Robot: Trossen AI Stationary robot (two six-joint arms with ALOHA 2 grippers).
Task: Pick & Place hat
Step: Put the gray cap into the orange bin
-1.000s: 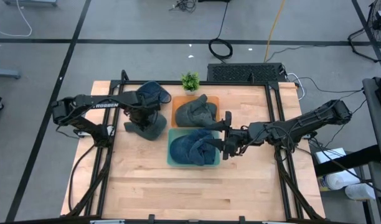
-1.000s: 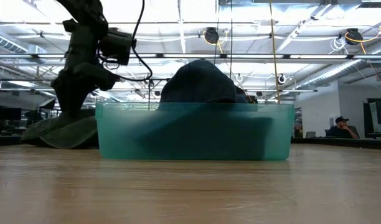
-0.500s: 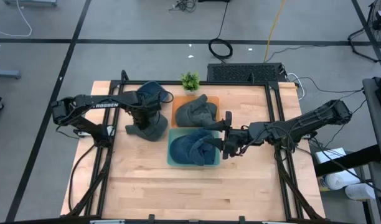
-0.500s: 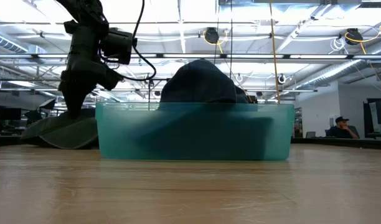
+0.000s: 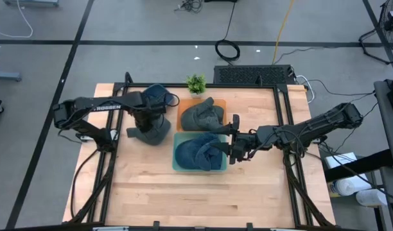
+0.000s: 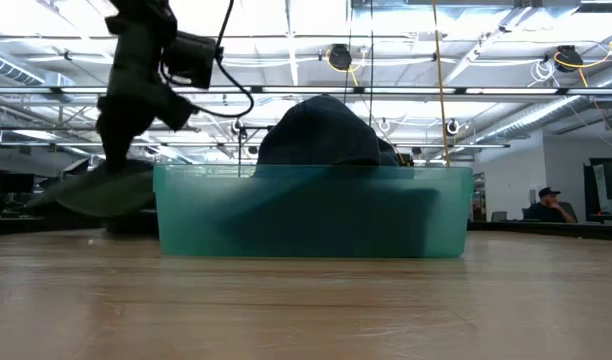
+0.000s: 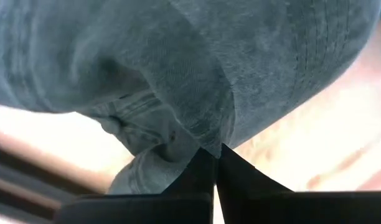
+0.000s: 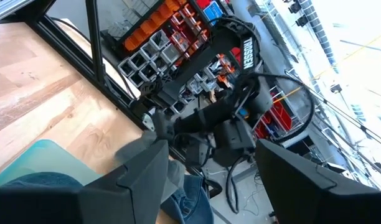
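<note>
**Left gripper lifts a grey hat clear of the desk**

A grey hat [image 5: 149, 131] hangs pinched in the left gripper [image 5: 144, 120], near the desk's [image 5: 248, 186] left edge and towards the far side. In the low view the grey hat [image 6: 106, 188] is off the wood, its brim tilted. The left wrist view shows the fingers [image 7: 203, 174] closed tight on a fold of its fabric [image 7: 178, 93].

Four hats show in all: the held one, a blue one [image 5: 157, 95] at the far left, another grey one [image 5: 201, 115] on the orange tray [image 5: 182, 114], and a blue one [image 5: 198, 151] in the teal bin [image 5: 177, 165] at the desk's middle.

The right gripper [image 5: 232, 138] waits at the bin's right side, its fingers [image 8: 134, 180] spread wide. One small potted plant [image 5: 196, 83] stands at the far edge.
</note>
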